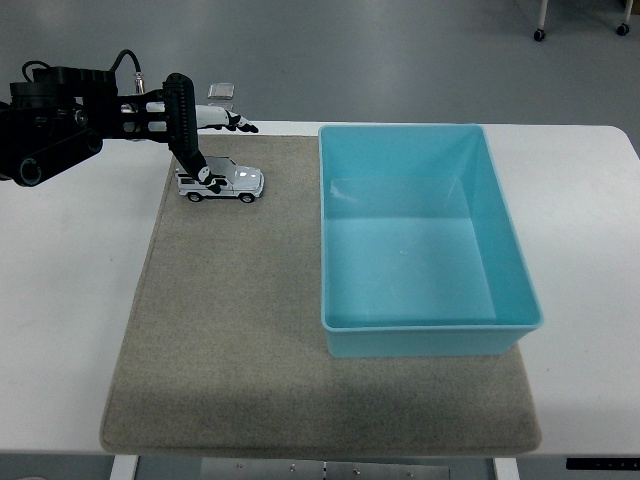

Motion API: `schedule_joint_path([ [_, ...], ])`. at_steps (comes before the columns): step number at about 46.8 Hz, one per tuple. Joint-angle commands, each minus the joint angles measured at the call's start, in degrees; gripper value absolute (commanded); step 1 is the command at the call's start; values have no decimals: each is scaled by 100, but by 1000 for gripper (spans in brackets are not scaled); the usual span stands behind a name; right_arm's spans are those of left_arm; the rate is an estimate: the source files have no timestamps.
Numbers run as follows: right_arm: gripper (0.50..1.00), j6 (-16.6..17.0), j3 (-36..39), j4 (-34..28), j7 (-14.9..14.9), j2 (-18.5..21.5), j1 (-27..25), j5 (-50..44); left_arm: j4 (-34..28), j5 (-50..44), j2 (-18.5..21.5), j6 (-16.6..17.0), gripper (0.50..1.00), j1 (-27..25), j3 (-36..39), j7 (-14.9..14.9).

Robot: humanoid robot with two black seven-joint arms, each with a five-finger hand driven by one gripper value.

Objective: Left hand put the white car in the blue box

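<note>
The white car (238, 182) stands on the grey mat (240, 330) near its far left corner, nose pointing right. My left hand (214, 150) reaches in from the left and hangs right over the car. Its thumb (204, 176) points down at the car's near side, and the other fingers (236, 123) stretch out beyond the car's far side, not closed on it. The blue box (500, 325) sits to the right of the car, open and with nothing in it. My right arm does not show.
The mat covers the middle of the white table (70, 320). The box stands on the mat's right part, its left wall (323, 230) about a car's length from the car. Grey floor lies beyond the table's far edge.
</note>
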Motion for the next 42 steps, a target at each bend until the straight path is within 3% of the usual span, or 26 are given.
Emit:
schedule_joint_path([
  [1,936,4,0,0,0,0,0,0,67,0,-20,20,1000,76,0,0],
  [24,936,4,0,0,0,0,0,0,58,114,-38,99,979,147,114,0],
  [30,936,4,0,0,0,0,0,0,58,255,-47,99,902,138,123,0],
  [40,936,4,0,0,0,0,0,0,76,255,-38,117,823,147,132,0],
  [42,936,4,0,0,0,0,0,0,84,263,-38,126,780,147,132,0],
])
